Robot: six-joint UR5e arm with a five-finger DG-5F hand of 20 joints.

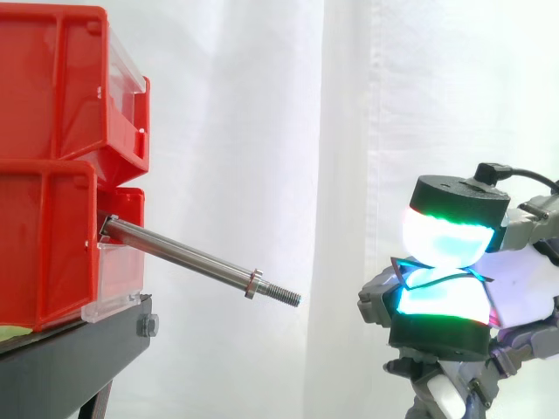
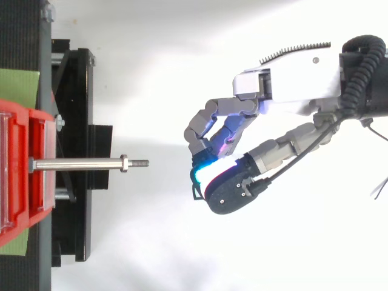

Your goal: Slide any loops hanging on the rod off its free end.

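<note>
Smooth steel rod [image 1: 183,255], threaded at its tip, juts from red plastic bins [image 1: 52,175]; the hand [image 2: 297,85] pinches a thin dark loop [image 1: 402,269].

Two red bins [image 1: 48,87] sit stacked on a black stand [image 1: 74,353] (a green sheet [image 2: 18,91] lies beneath them), before a white curtain [image 1: 262,105].
</note>
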